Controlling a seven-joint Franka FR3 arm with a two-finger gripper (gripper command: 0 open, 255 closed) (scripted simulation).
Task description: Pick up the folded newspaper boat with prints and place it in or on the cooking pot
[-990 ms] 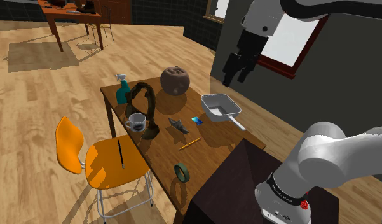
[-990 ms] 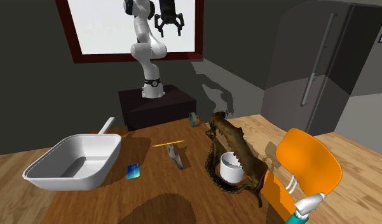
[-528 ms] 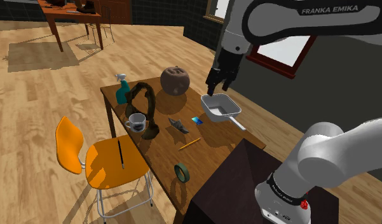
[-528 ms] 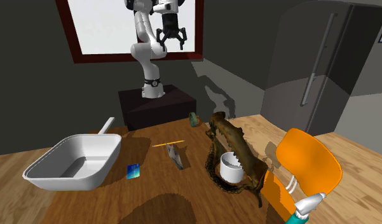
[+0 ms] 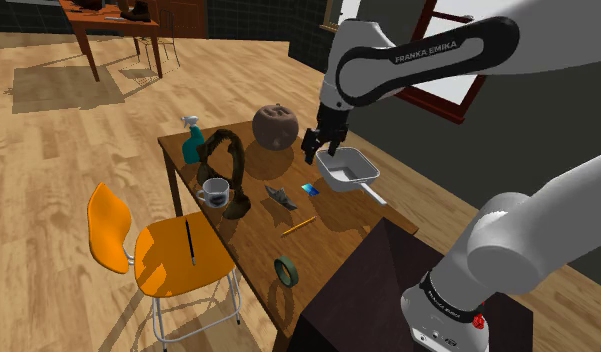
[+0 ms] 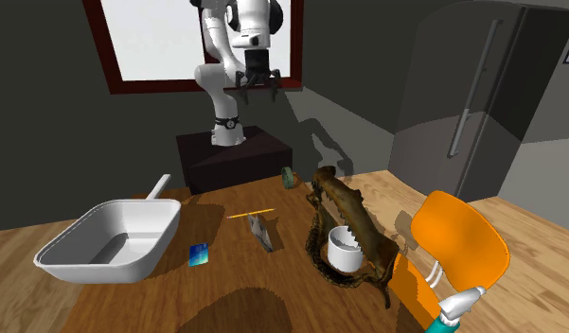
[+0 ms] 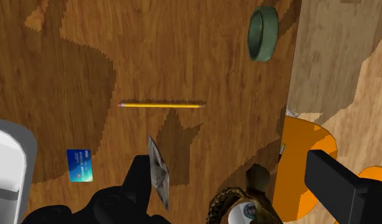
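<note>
The gripper (image 5: 316, 145) has come down from up by the window (image 6: 159, 38) and now hangs above the table (image 5: 258, 235) beside the pot (image 5: 346, 168), its fingers apart and empty. Below it the boat (image 7: 157, 173) lies near the pot, with a blue card (image 7: 80, 165) between them. The reach looks under way, with no grasp yet. Lettering (image 5: 428, 52) on the arm reads "FRANKA EMIKA".

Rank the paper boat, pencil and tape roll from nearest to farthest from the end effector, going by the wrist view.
1. Paper boat, right beside the end effector.
2. Pencil, just beyond the boat.
3. Tape roll, farthest, well past the pencil.
</note>
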